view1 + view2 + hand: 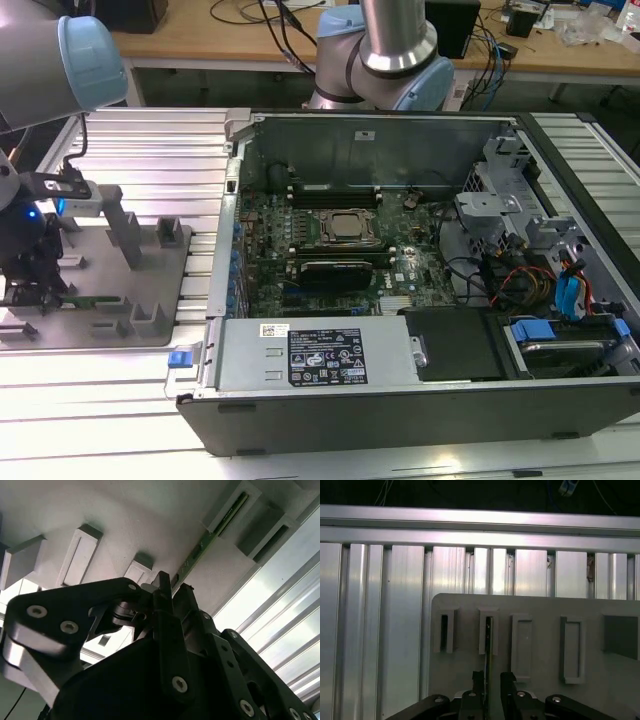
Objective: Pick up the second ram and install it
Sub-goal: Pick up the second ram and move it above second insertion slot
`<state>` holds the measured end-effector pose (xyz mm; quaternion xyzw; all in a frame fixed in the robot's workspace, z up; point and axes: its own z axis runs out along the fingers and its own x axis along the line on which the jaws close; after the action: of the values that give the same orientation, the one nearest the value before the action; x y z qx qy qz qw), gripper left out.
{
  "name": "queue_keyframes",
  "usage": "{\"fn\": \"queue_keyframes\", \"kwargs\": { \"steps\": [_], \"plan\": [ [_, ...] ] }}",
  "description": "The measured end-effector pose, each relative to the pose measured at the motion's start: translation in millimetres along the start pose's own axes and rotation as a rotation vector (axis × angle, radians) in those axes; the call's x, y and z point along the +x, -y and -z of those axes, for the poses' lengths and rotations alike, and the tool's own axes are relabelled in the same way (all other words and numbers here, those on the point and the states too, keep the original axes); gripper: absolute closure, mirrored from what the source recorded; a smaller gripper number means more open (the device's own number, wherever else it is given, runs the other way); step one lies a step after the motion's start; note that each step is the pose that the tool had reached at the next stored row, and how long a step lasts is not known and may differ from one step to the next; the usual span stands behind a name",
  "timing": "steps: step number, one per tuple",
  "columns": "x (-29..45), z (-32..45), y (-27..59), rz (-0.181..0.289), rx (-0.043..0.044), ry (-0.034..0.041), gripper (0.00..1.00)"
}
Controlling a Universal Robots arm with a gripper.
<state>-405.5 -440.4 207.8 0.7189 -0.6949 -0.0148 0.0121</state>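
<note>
While black metal end effector [493, 679] straddles it, fingers slightly apart, unclamped, thin green ram [212, 532] stands on edge in slotted block [488, 611] near grey plate [540, 605] edge; exterior view adds open computer case [400, 140].

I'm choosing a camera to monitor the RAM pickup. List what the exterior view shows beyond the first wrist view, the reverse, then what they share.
Exterior view: the open computer case with its motherboard and CPU socket. First wrist view: the second ram standing on edge in a slot block, between open fingers. Shared: the gripper, the grey fixture plate, the slatted aluminium table.
</note>
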Motion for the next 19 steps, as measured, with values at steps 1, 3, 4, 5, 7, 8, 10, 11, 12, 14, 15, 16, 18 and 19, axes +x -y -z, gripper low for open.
{"fn": "queue_keyframes", "kwargs": {
  "steps": [1, 3, 4, 5, 7, 8, 10, 11, 12, 14, 15, 16, 18, 19],
  "plan": [
    [0.0, 0.0, 0.0, 0.0, 0.0, 0.0001, 0.75],
    [0.0, 0.2, 0.1, 0.0, 0.0002, -0.0011, 0.75],
    [0.0, 0.5, 0.1, 0.0, 0.0002, -0.0017, 0.75],
    [0.0, 0.7, 0.0, 0.0, 0.0003, -0.0023, 0.75],
    [0.0, 1.0, -0.1, 0.0, -0.0002, -0.0054, 0.75],
    [0.0, 0.9, 0.0, 0.0, -0.0002, -0.0055, 0.75],
    [0.0, 0.9, 0.0, 0.0, -0.0002, -0.0059, 0.84],
    [0.0, 0.9, 0.0, 0.0, -0.0002, -0.0061, 0.84],
    [0.3, 0.9, -0.1, 0.0, -0.0001, -0.0055, 0.84],
    [1.0, 1.0, -0.1, 0.0, -0.0001, -0.0034, 0.84],
    [1.1, 0.9, -0.1, 0.0, -0.0001, -0.0031, 0.84],
    [1.1, 0.9, 0.0, 0.001, 0.0, -0.0029, 0.84],
    [1.2, 0.9, 0.0, 0.023, -0.0002, -0.0038, 0.84],
    [1.1, 0.9, 0.1, 0.023, -0.0001, -0.0038, 0.84]
  ]
}}
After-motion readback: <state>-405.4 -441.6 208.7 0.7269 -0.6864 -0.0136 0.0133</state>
